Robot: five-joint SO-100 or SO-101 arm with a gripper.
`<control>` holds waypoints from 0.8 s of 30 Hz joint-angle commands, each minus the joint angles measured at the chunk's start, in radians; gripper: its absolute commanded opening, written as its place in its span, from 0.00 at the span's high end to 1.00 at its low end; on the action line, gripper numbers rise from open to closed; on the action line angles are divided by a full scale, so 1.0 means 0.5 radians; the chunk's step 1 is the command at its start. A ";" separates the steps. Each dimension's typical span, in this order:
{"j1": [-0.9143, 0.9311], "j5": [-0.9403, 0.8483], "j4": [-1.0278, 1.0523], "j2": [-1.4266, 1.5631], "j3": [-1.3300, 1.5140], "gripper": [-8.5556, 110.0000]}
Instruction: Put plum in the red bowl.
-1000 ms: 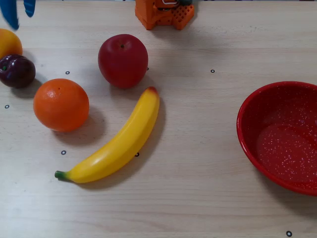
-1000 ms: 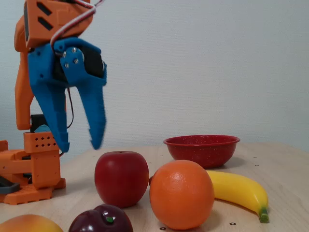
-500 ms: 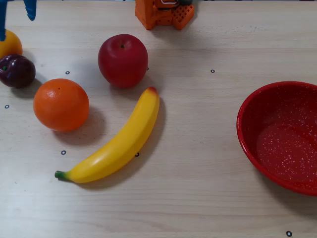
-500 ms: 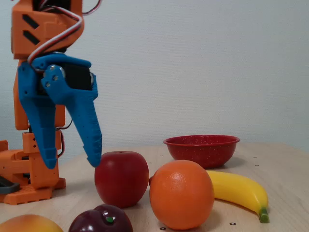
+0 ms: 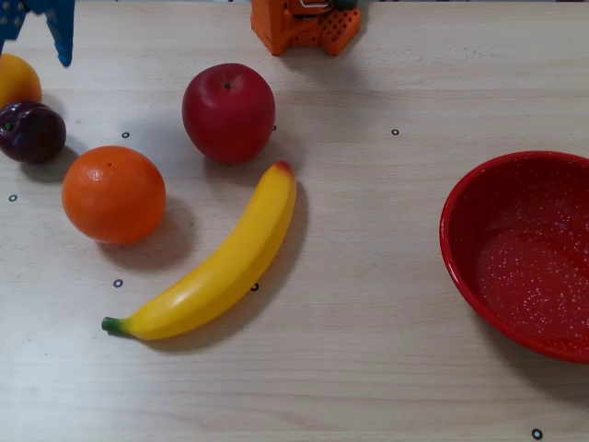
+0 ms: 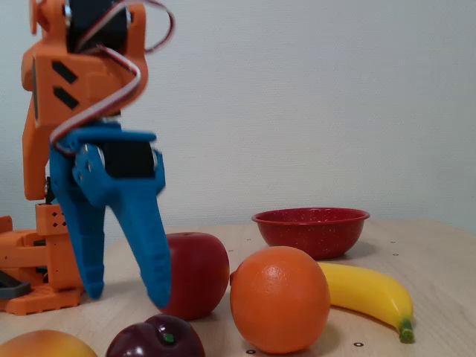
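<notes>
At the far left of the overhead view sits the plum [image 5: 31, 132], round with no long axis to speak of, its small green stem spot facing up and left, between a yellow-orange fruit [image 5: 18, 79] and the orange [image 5: 113, 193]. In the fixed view the blue gripper [image 6: 126, 288] hangs fingers down and spread apart, empty, tips just above the plum [image 6: 155, 337], arm [image 6: 82, 67] upright behind. Apple [image 5: 227, 112], banana [image 5: 213, 261], then the red bowl [image 5: 460, 253] far right.
</notes>
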 commanded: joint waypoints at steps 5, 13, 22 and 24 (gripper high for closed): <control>-0.135 0.117 -0.206 0.040 -0.196 0.59; -0.196 0.104 -0.298 0.000 -0.196 0.57; -0.135 0.061 -0.261 -0.021 -0.150 0.56; -0.114 0.052 -0.258 -0.028 -0.138 0.56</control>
